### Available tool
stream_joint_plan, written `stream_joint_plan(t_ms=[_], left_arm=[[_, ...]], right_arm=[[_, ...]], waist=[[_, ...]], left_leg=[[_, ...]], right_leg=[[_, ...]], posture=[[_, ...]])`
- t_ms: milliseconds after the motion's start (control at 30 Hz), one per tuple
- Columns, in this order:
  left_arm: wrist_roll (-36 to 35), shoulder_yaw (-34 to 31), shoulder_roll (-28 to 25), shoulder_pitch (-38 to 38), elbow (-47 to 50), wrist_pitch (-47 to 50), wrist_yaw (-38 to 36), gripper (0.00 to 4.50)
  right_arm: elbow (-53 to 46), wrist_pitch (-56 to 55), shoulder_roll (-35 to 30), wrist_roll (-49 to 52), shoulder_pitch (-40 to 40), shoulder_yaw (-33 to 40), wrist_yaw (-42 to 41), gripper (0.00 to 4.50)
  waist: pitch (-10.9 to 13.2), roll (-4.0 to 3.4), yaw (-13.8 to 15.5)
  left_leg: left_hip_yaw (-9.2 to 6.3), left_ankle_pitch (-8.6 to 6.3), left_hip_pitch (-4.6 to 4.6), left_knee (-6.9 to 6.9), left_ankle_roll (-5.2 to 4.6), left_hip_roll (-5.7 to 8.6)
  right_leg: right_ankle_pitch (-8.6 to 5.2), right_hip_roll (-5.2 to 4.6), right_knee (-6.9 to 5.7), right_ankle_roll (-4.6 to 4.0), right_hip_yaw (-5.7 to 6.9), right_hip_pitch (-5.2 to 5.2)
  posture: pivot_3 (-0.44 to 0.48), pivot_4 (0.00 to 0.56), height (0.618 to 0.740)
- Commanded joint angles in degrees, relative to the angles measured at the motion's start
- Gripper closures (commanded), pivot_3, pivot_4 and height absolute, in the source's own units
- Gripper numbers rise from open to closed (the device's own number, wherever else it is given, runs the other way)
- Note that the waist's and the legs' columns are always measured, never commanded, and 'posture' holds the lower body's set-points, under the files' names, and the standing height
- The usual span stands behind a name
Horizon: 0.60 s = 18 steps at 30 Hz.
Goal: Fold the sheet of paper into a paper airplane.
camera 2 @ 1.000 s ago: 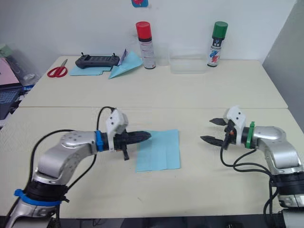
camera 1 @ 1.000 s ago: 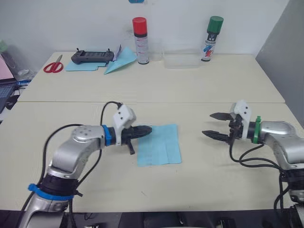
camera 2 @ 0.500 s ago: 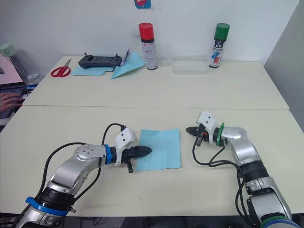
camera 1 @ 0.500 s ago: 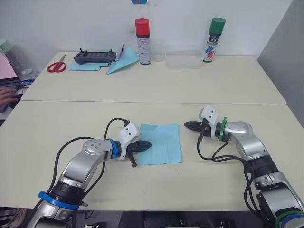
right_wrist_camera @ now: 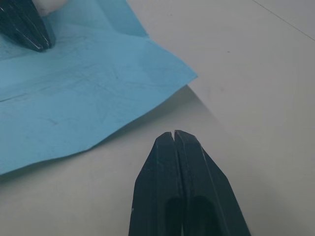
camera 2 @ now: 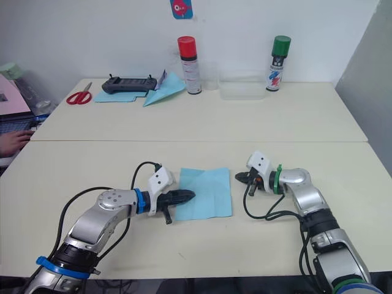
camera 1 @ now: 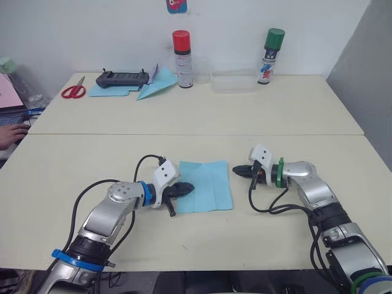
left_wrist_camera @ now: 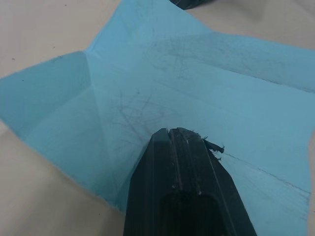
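Left pincer (camera 1: pixel 185 188), clenched, pins the sheet of paper (camera 1: pixel 208 185) flat; right pincer (camera 1: pixel 237 169), clenched, must next lift its edge.

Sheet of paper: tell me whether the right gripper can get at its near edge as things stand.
Probably yes. The right gripper, fingers shut, sits just off the right edge of the sheet of paper with only bare table between them. The left gripper rests on the sheet's opposite side, out of the way.

left gripper (camera 2: pixel 188 196) tip on sheet of paper (camera 2: pixel 205 192).
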<state>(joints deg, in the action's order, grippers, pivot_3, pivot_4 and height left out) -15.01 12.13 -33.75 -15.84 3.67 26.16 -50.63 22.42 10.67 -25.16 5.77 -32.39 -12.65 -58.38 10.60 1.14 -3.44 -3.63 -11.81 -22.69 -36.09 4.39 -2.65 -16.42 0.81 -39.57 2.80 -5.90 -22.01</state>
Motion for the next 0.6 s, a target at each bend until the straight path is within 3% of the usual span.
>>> stream_joint_plan(t_ms=[33,367,600], left_arm=[[1.94,1.94,0.79,0.50,-1.51,1.72,0.64,4.50],[1.43,0.71,2.03,1.15,-0.88,2.10,1.47,4.50],[1.85,0.70,2.08,1.24,-1.36,1.68,1.51,4.50]], right_arm=[[-2.56,2.12,0.96,0.88,-0.39,-1.43,-2.54,4.47],[-10.16,12.24,-0.86,4.23,2.80,-2.44,-8.72,4.47],[-15.70,20.78,1.89,10.02,3.66,1.03,-5.63,4.47]], waist=[[-0.01,-0.01,0.09],[-0.04,-0.03,0.35],[-0.04,-0.03,0.30]], left_leg=[[-0.01,0.00,0.00,0.00,0.00,0.00],[-0.05,0.00,-0.04,0.01,0.00,0.01],[-0.06,0.00,-0.05,0.02,0.00,0.01]], right_leg=[[0.00,0.00,0.00,0.00,0.01,0.00],[0.00,-0.01,0.13,0.01,0.03,0.02],[0.00,-0.01,0.12,0.01,0.03,0.01]], posture=[[0.000,0.150,0.740],[0.000,0.150,0.740],[0.000,0.150,0.740]])
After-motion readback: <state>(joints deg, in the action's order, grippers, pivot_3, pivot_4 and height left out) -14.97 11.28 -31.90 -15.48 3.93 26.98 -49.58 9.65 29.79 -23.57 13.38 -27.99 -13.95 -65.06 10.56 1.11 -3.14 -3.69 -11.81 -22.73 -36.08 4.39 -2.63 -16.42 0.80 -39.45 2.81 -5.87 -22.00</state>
